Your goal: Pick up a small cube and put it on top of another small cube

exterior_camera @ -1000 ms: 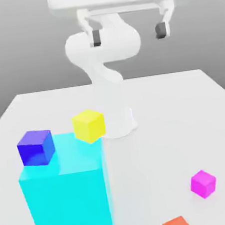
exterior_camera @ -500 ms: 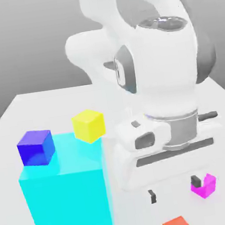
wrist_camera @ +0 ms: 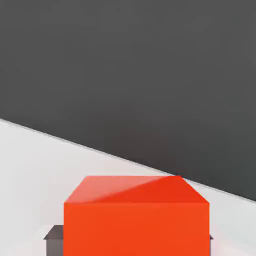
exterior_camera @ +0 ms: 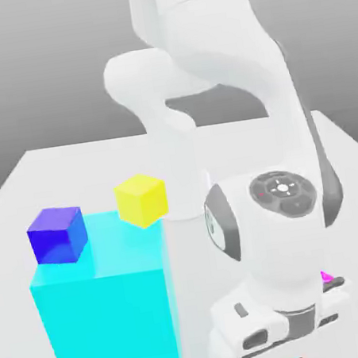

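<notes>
Red-orange small plain cube [wrist_camera: 136,220] sits clamped between the jaws on the white tabletop [wrist_camera: 30,165]. Risk: off-centre grip lets it slip or twist on lifting.

The white robot arm [exterior_camera: 277,224] has swung down from high above the table to its near edge; its two-finger gripper [wrist_camera: 135,239], wide open a second ago, has closed on the small red-orange cube [wrist_camera: 136,215]; the arm now hides most of the small magenta cube [exterior_camera: 327,277] beside it.

No readable text, label, brand or number stands on any surface here (cubes and arm alike).
</notes>
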You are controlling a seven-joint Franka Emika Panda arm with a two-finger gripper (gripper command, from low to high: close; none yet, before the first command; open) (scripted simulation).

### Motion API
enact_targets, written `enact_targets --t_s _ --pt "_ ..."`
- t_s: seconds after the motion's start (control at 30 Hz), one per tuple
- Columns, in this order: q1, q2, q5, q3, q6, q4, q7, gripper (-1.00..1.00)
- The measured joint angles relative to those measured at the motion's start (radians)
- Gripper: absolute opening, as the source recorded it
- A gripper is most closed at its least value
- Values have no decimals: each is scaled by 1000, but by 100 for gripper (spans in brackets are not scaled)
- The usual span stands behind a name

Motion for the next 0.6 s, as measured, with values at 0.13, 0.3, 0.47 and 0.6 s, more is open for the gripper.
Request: enact_targets --t_s 0.13,0.3,0.47,0.6 --pt "5 -126 1 14 -84 -30 -8 -100" --pt "26 -300 -85 -31 -178 -56 80 -100" --pt "-92 -476 -109 -101 -363 -45 195 -100" --pt "-193 -607 -75 -153 -537 -22 263 -100"
